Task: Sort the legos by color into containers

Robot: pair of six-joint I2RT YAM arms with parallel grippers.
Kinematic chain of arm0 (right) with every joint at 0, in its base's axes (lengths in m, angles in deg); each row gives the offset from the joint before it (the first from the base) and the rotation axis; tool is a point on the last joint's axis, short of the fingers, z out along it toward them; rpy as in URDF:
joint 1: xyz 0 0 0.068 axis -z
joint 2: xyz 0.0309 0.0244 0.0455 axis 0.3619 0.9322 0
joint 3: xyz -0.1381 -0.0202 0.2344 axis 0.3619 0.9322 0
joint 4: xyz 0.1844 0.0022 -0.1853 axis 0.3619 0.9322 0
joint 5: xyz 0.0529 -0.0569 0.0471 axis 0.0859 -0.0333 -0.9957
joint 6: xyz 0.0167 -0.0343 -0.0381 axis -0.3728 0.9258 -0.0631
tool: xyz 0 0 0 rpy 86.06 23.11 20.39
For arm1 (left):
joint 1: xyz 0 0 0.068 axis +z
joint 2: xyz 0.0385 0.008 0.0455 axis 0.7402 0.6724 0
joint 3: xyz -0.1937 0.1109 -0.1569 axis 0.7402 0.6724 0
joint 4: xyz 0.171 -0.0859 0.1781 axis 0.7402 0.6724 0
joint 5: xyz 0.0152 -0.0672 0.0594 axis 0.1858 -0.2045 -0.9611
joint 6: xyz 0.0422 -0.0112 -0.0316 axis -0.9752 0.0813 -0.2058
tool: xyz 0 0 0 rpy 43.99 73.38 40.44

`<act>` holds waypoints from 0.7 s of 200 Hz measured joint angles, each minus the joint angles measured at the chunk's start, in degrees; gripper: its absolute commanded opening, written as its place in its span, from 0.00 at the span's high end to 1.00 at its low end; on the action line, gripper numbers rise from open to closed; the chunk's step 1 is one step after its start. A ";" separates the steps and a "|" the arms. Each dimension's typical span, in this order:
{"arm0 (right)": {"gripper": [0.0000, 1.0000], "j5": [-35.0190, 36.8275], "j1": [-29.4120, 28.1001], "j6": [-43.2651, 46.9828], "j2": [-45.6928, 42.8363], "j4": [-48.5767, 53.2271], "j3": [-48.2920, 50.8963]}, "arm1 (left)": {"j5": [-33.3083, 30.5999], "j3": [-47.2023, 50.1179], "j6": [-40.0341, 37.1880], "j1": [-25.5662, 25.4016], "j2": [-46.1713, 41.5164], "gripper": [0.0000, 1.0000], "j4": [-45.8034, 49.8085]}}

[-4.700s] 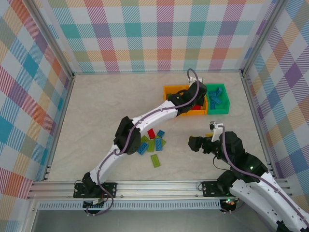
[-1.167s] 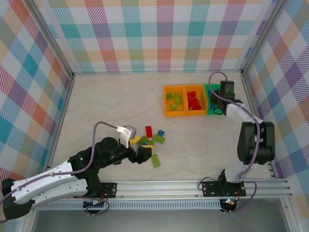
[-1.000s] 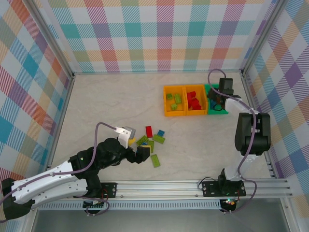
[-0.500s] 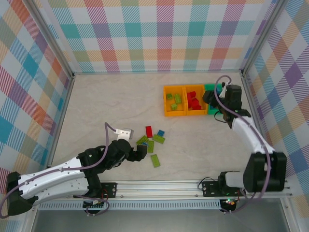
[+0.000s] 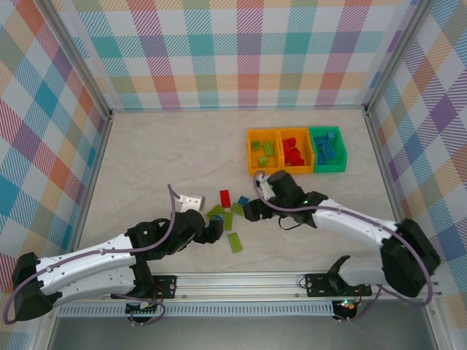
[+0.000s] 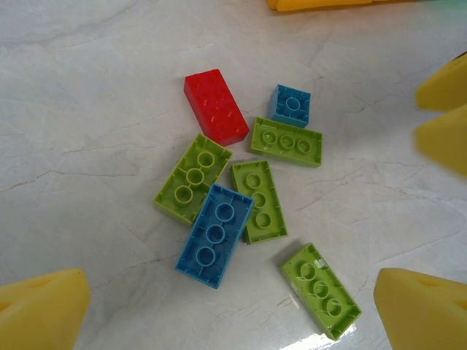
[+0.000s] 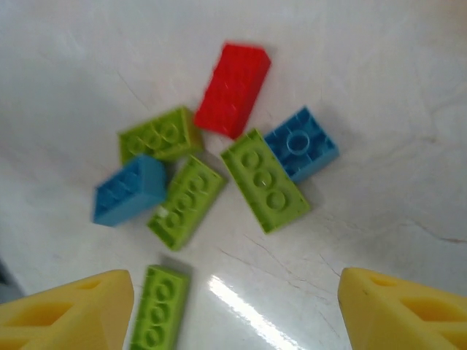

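Observation:
Several loose legos lie in a cluster on the table: a red brick [image 5: 225, 197] [image 6: 216, 106], a small blue one [image 6: 292, 105], a long blue one [image 6: 214, 235] and several lime green ones [image 6: 258, 200], one of them [image 5: 235, 242] lying apart. My left gripper [image 5: 210, 232] [image 6: 230, 321] hovers open over the cluster's near side, nothing between its yellow fingers [image 6: 40, 310]. From the right, my right gripper [image 5: 246, 209] [image 7: 233, 313] hangs open and empty above the same cluster. The three containers stand at the back right: orange [image 5: 252, 153], orange [image 5: 295, 169], green [image 5: 341, 153].
The left orange bin holds green bricks, the middle orange bin red ones, the green bin blue ones. Checked walls and metal rails enclose the table. Both arms reach across the near middle, their grippers close together. Bare tabletop lies to the left and far side.
My right arm has swung from the green bin down to the loose cluster and its jaws have narrowed a little. The left gripper has moved from the bins over to the bricks and opened wide.

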 measured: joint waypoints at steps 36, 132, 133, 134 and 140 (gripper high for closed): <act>0.15 3.54 -2.05 5.86 9.51 -2.40 -0.02 | 2.95 0.00 -0.74 0.00 -1.57 0.00 -0.04; 0.49 5.03 -3.08 11.72 19.56 -16.11 -1.11 | 2.84 0.70 -1.46 0.00 -3.91 0.00 -0.24; 0.49 5.05 -3.10 11.82 19.61 -16.17 -1.11 | 2.84 0.72 -1.46 0.00 -3.91 0.00 -0.24; 0.50 5.05 -3.10 11.85 19.63 -16.22 -1.11 | 2.84 0.74 -1.49 0.00 -3.91 0.00 -0.24; 0.52 5.38 -3.17 12.02 19.85 -16.52 -1.14 | 2.80 0.94 -1.46 0.00 -3.91 0.00 -0.24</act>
